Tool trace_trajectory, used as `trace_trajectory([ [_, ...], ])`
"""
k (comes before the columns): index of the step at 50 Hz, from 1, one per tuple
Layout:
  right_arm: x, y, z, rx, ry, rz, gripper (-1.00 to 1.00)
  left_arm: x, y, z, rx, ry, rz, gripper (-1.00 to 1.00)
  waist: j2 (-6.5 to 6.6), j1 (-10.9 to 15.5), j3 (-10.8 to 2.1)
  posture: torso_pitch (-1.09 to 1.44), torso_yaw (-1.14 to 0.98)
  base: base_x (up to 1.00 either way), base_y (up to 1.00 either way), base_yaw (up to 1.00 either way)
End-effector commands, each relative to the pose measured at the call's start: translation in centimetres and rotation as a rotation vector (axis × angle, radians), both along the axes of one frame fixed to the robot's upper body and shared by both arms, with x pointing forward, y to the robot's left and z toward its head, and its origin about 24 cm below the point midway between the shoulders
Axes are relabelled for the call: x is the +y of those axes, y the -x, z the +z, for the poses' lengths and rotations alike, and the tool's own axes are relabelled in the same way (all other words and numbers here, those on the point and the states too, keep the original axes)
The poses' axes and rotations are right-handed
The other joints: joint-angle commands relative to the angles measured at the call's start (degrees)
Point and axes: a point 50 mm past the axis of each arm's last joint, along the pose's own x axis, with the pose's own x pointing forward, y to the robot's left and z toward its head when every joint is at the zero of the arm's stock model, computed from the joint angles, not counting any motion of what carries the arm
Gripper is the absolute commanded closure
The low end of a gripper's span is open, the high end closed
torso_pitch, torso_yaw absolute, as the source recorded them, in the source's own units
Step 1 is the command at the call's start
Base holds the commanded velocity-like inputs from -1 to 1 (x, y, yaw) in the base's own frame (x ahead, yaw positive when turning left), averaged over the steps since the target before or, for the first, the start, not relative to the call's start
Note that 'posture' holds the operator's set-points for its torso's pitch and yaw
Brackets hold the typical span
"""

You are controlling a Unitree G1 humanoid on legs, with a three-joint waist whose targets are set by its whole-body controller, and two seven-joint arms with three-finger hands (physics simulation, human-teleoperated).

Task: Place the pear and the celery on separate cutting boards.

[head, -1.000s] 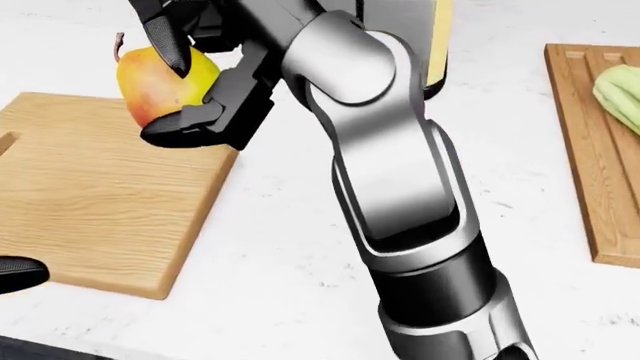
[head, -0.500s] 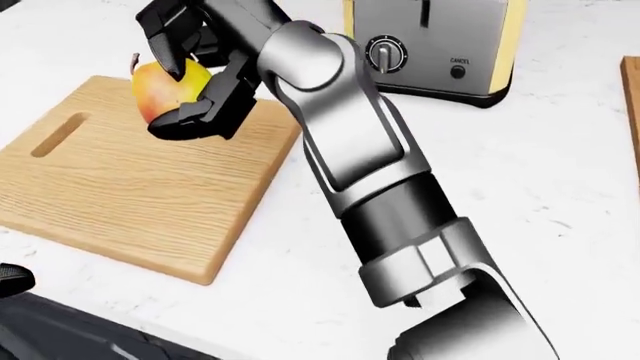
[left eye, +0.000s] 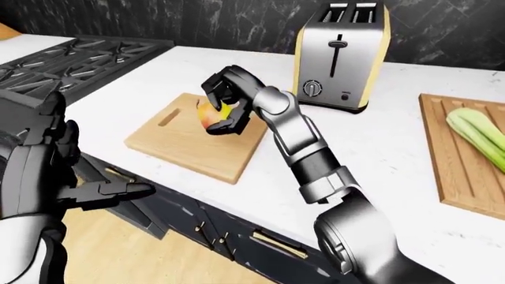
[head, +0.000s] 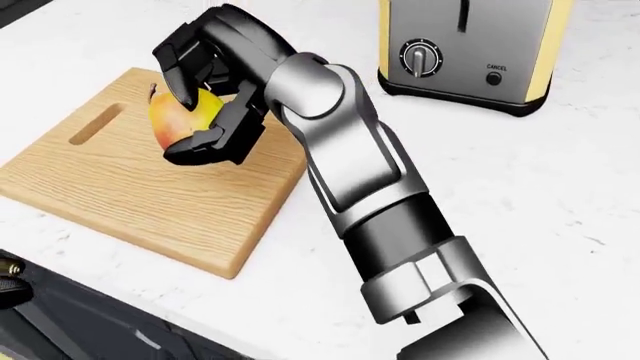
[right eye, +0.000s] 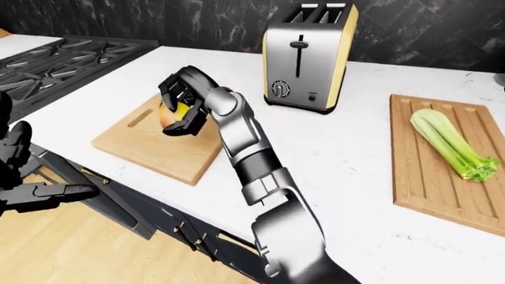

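Yellow-red pear (head: 182,114) sits pinched in the right robot hand (head: 205,97) above the left cutting board (head: 120,187).

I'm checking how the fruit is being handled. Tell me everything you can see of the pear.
The pear is yellow with a red-orange blush and a short brown stem pointing up and left in the head view. The right hand has its dark fingers closed round it, one over the top, others cupping underneath. It sits over the light wooden cutting board with a handle slot; whether it touches the wood is hidden by the fingers.
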Motion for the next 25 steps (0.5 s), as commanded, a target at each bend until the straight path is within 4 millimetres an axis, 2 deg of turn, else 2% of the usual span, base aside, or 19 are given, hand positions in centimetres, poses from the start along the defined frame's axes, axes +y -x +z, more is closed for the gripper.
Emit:
trace_trajectory([
  [1, 0.37, 0.43, 2.9, -0.109, -0.035, 0.021, 1.0, -0.13, 0.35, 1.05, -0.061, -0.045, 0.006, -1.0, 0.32, 0.04, -1.44, 0.0, 0.51, 0.0, 0.0, 0.0],
  [10, 0.18, 0.27, 2.73, -0.105, -0.02, 0.018, 1.0, -0.02, 0.46, 1.15, -0.065, -0.044, 0.013, -1.0, 0.23, 0.38, -1.56, 0.0, 0.51, 0.0, 0.0, 0.0],
  [18, 0.04, 0.1, 2.58, -0.104, -0.004, 0.013, 0.62, 0.02, 0.35, 1.51, -0.07, -0.047, 0.017, -1.0, 0.21, 0.56, -1.59, 0.0, 0.51, 0.0, 0.0, 0.0],
  [25, -0.12, -0.02, 2.3, -0.102, 0.009, 0.006, 0.51, -0.03, 0.29, 1.67, -0.07, -0.049, 0.013, -1.0, 0.19, 0.68, -1.72, 0.0, 0.51, 0.0, 0.0, 0.0],
])
